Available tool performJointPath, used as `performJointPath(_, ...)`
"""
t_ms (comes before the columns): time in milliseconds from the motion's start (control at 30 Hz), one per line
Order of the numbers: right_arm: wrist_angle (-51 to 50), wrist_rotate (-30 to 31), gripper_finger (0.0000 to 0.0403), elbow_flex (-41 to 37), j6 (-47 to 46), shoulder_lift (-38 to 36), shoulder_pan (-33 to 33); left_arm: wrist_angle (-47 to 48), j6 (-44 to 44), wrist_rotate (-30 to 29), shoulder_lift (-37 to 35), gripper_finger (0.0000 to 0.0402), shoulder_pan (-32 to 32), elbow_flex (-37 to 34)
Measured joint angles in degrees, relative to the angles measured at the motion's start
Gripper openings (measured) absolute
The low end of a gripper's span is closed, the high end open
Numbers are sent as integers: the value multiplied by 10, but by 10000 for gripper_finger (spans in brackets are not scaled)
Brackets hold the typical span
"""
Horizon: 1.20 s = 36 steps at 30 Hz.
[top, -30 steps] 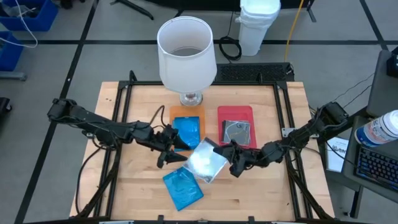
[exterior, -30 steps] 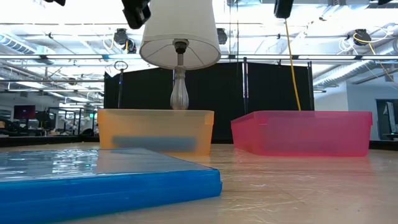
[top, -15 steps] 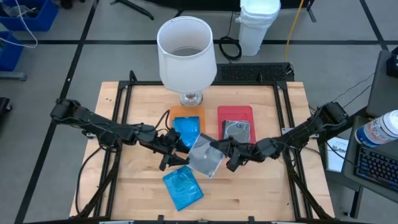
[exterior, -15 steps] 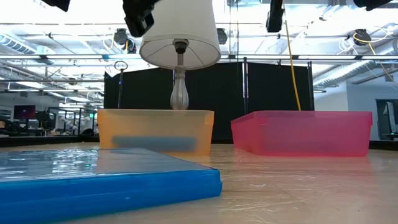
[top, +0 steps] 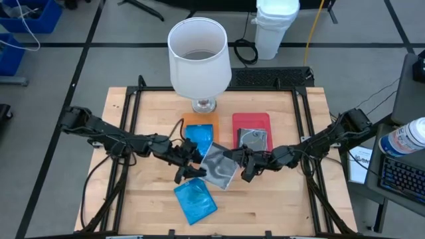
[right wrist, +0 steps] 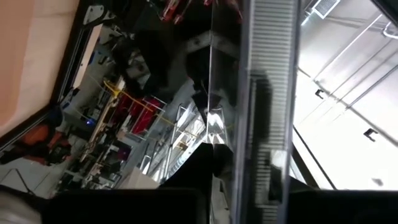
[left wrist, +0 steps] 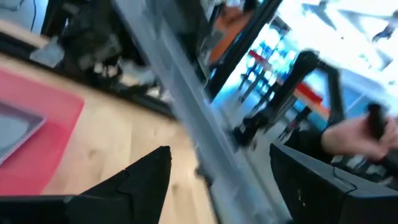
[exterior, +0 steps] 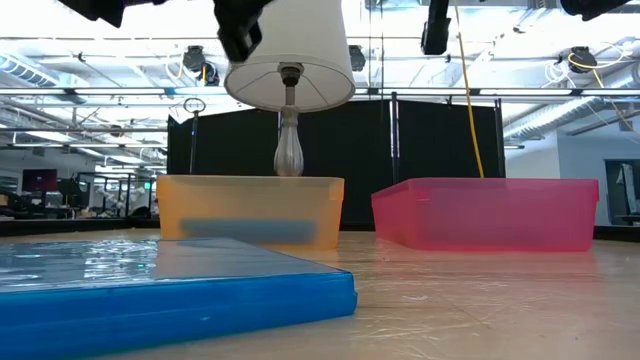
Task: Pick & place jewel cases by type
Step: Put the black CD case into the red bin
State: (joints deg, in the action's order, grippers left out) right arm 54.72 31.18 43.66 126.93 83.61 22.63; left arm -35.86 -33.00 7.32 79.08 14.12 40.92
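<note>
A clear grey jewel case point(top: 218, 166) hangs in the air over the table's middle, with my right gripper point(top: 238, 162) shut on it from the right. My left gripper point(top: 197, 167) is open at the case's left edge point(left wrist: 202, 140), one finger on each side and not touching it. A blue jewel case point(top: 196, 201) lies flat on the table near the front edge, filling the low view's foreground point(exterior: 150, 290). Another blue case point(top: 199, 137) lies in the orange tray point(top: 189, 119). A grey case point(top: 253, 140) lies in the red tray point(top: 239, 121). My right gripper pinches the clear grey case between its two fingers at the case's right edge point(top: 230, 163). It comes in about level from the table's right side. The case is lifted clear of the table and tilted, seen almost edge-on in the right wrist view point(right wrist: 267, 112).
A table lamp with a white shade point(top: 199, 50) stands at the far middle, just behind the two trays point(exterior: 485, 213). A black frame point(top: 133, 106) runs along the table's sides. Bare wood lies at the near right point(top: 265, 206).
My right gripper has carried the grey case toward the table's left and a little toward the far edge, and the case has tipped out of the glare. My left gripper has come toward the right and closed in on the case's left edge, still open.
</note>
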Motion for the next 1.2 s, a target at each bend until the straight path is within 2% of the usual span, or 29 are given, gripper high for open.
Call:
performJointPath(133, -4, -5, 30, 0, 1, 0, 3, 7, 23, 6, 4, 229, 0, -2)
performJointPath(533, -4, -16, 38, 1, -11, 0, 4, 3, 37, 3, 8, 30, -3, -2)
performJointPath(700, -4, -8, 40, 1, -10, -1, 4, 7, 35, -5, 8, 26, -3, -2)
performJointPath(867, 20, -1, 63, 1, -10, 0, 6, 2, 63, -13, 8, 55, 0, -2)
performJointPath(1033, 41, 0, 93, 8, -7, 0, 12, 5, 71, -20, 7, 25, 3, -1)
performJointPath(1200, 44, 11, 119, 13, -6, -5, 10, 11, 111, -4, 7, 25, 9, -1)
